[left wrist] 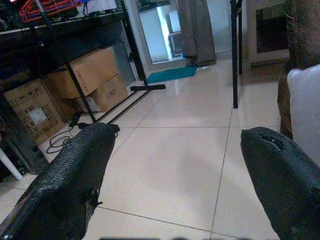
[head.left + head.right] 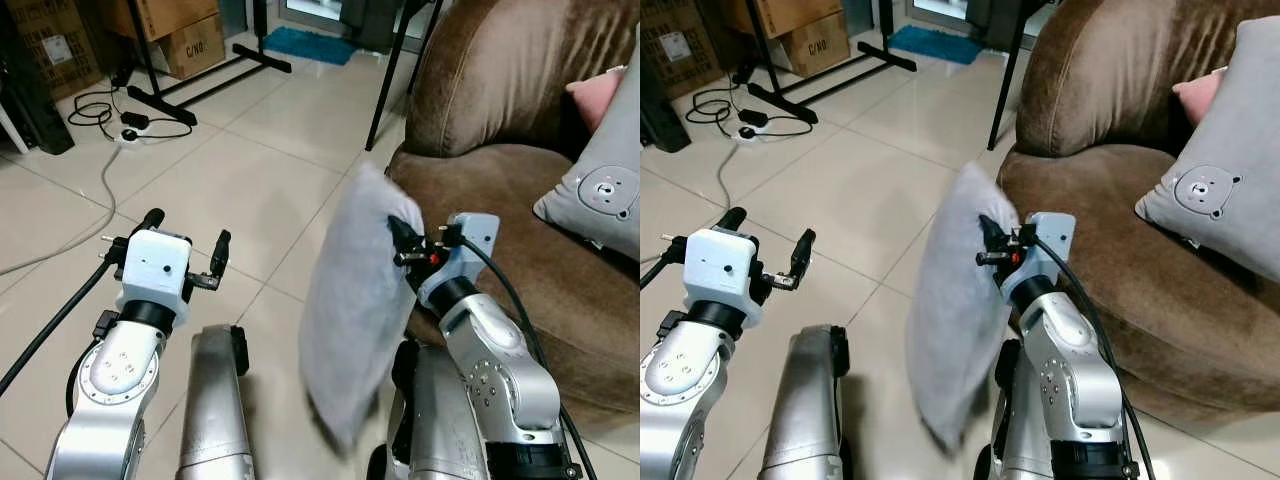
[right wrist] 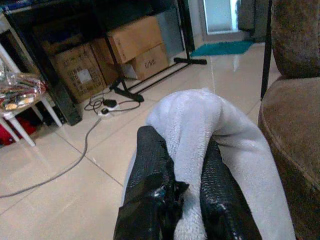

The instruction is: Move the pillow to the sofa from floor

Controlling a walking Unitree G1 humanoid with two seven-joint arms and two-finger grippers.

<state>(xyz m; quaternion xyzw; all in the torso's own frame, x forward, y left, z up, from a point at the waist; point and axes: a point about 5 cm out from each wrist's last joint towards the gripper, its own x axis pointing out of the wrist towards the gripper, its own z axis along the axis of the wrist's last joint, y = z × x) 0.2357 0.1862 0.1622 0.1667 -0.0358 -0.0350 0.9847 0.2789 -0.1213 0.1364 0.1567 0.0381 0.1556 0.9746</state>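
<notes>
Brown sofa [image 2: 520,230] at right, bear-print cushion [image 2: 600,195] on its seat. Grey pillow [image 2: 355,300] held clear of the tiled floor [image 2: 230,190], beside sofa's front edge. Right gripper [image 3: 182,165] jaws clamped on pillow's fold. Left gripper [image 2: 185,245] jaws wide, holding nothing.

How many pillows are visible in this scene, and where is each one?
3. A grey pillow hangs from the right gripper beside the sofa. A grey bear pillow leans on the sofa seat, and a pink pillow peeks out behind it. Others may be hidden.
</notes>
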